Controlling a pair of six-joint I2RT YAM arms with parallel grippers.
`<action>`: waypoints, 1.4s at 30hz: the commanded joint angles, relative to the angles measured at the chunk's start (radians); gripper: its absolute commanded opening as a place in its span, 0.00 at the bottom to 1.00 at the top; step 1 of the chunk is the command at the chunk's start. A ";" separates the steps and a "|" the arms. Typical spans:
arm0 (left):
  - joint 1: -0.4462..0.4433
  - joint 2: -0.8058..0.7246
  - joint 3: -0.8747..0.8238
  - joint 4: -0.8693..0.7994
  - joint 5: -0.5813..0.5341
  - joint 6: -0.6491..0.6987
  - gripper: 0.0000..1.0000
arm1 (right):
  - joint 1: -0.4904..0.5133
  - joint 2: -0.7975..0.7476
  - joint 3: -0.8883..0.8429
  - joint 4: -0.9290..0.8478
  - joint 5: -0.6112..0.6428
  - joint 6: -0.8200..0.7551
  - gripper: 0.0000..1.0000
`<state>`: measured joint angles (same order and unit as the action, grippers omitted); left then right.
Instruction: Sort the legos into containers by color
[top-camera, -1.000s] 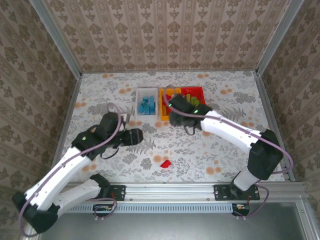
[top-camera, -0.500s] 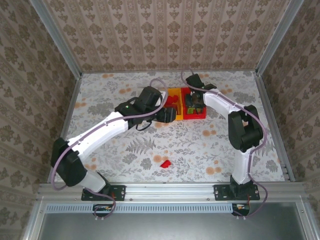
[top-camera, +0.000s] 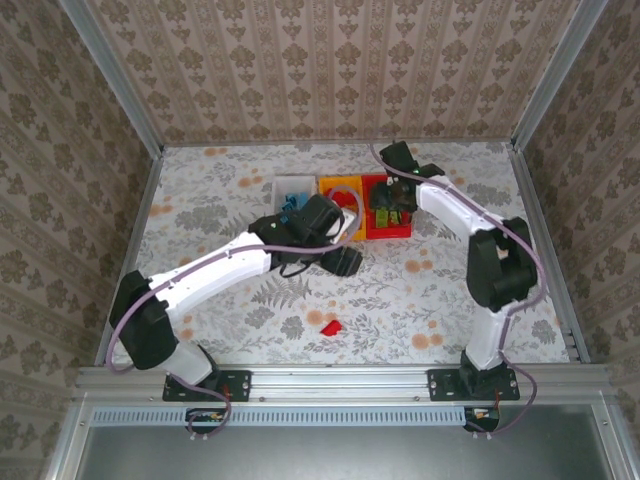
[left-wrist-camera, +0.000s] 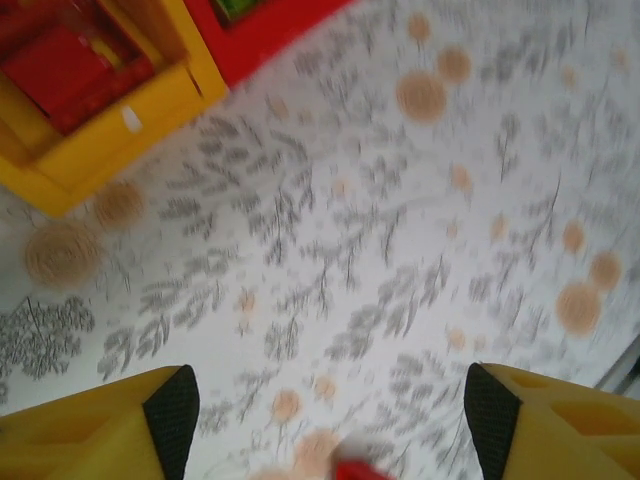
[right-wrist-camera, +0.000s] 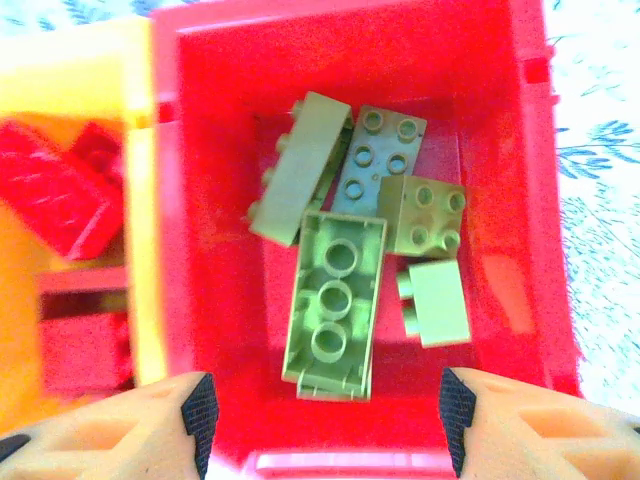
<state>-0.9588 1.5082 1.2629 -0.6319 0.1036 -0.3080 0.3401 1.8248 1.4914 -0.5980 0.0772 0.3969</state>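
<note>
Three containers stand in a row at the back: a white bin holding blue legos, an orange-yellow bin holding red legos, and a red bin holding several lime green legos. My right gripper hovers open over the red bin, with nothing between its fingers. My left gripper hangs open and empty above bare table just in front of the orange-yellow bin. One red lego lies alone on the table nearer the front, and its blurred edge shows between the left fingers.
The floral table cover runs to metal rails on both sides and a patterned back wall. The left arm lies diagonally across the left middle. The right arm stands along the right side.
My right gripper moved over the red bin and opened; a green lego now lies loose below it. My left gripper swung from the table's left to the bins, then drew back a little.
</note>
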 joint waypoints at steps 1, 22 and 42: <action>-0.057 -0.062 -0.084 -0.127 0.017 0.132 0.75 | 0.035 -0.205 -0.129 0.043 -0.068 -0.038 0.66; -0.311 0.150 -0.211 -0.055 -0.187 0.080 0.74 | 0.191 -0.926 -0.806 0.074 -0.393 0.140 0.80; -0.306 0.248 -0.218 -0.043 -0.151 0.075 0.38 | 0.135 -1.007 -0.747 -0.133 -0.582 0.170 0.76</action>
<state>-1.2682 1.7287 1.0599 -0.6613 -0.0662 -0.2344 0.4797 0.8360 0.7059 -0.6933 -0.4263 0.5617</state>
